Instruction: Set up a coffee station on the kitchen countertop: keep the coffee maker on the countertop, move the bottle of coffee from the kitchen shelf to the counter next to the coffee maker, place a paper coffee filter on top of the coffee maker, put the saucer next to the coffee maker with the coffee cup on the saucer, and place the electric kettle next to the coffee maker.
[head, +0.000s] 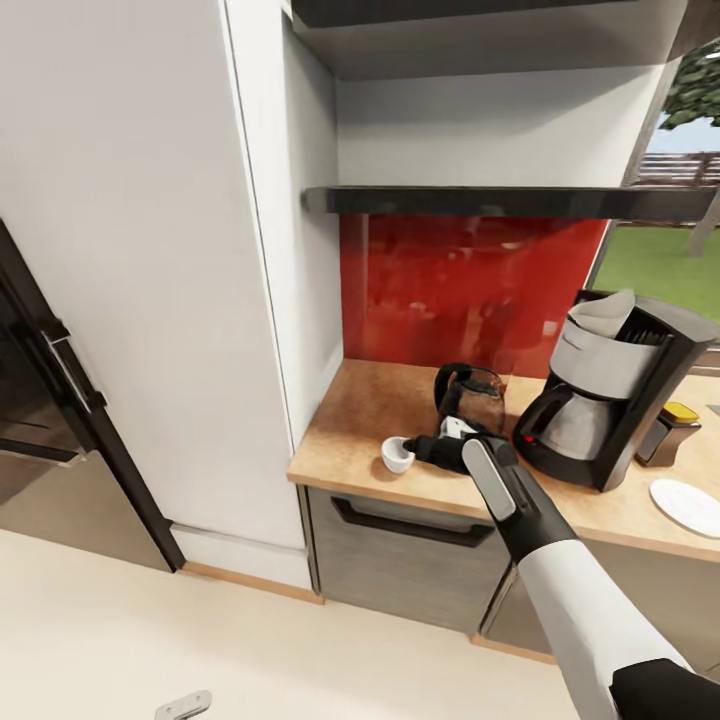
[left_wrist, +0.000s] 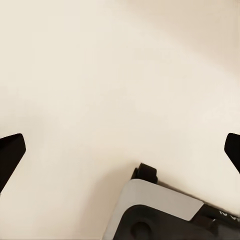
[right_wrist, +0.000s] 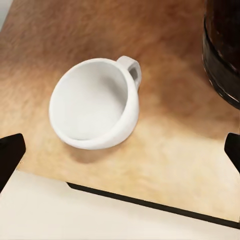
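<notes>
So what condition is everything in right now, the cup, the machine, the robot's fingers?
coffee cup: empty, upright on the counter, ungrasped
coffee maker: on the counter, filter on top
saucer: bare, no cup on it
right gripper: fingers open, by the cup
left gripper: fingers open, holding nothing

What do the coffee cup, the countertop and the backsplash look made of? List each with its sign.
Coffee cup: likely glazed ceramic, plain white with a smooth, softly shaded bowl and a moulded handle.
Countertop: looks like wood or wood laminate, a mottled tan-brown surface with a matte finish.
Backsplash: probably glass or glossy lacquered panel, deep red with blurred reflections across it.
</notes>
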